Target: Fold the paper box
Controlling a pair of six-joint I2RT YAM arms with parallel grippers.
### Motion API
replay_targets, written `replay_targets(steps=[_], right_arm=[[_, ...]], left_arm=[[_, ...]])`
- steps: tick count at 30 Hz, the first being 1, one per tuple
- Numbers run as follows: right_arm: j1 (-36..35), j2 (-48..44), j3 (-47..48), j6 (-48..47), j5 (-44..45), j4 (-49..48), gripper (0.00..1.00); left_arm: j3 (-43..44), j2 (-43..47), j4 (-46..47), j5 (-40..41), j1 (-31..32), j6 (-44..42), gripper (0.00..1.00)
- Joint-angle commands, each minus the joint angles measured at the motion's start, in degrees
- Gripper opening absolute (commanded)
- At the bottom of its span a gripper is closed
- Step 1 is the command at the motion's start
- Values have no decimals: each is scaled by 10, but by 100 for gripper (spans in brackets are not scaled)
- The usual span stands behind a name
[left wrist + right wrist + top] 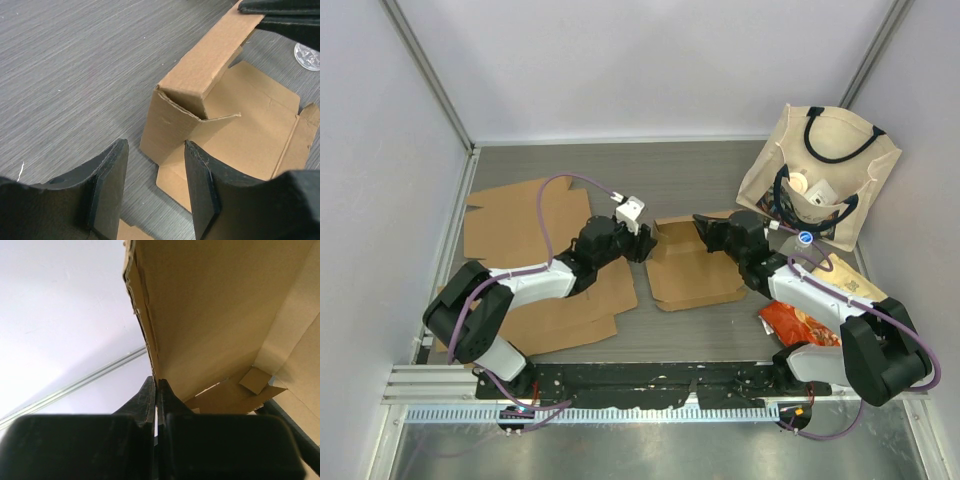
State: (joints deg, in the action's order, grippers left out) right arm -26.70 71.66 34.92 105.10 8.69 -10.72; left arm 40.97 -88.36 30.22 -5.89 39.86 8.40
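Observation:
The paper box is brown cardboard lying open in the middle of the table, with its far and left walls raised. My right gripper is shut on the top edge of the far wall; in the right wrist view the jaws pinch the wall edge. My left gripper is at the box's left corner. In the left wrist view it stands open, nothing between its fingers, with the raised corner just ahead of the tips.
Flat cardboard sheets lie to the left and under the left arm. A canvas tote bag sits at the back right and an orange packet lies by the right arm. White walls enclose the table.

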Motion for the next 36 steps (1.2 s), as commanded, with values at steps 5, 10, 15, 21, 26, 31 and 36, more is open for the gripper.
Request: replay_targets(steps=[5,10,15,21,26,31,36], right_arm=[[-27,12,7,-75,47,-6,1],[-46,10,-33,-123,88,-56,1],[-46,4,-44,-146,101,-72,1],[-47,6,-33,-155,109,-51,1],[-46,7,-28,-155,113,-35,1],[-47,8,-23,-155,114,-26,3],[-52,16,-13,-149,121,-12,1]], left_arm=[[3,-20,119,24,15,-24,56],[-31,-29,157,19,16,-6,52],[-64,-25,169,45,18,-2,52],[-72,-25,187,55,17,-15,57],[-62,-47,229,46,18,-22,58],[-46,-74,247,54,28,-37,59],[-49,-111,323,161,58,-70,50]])
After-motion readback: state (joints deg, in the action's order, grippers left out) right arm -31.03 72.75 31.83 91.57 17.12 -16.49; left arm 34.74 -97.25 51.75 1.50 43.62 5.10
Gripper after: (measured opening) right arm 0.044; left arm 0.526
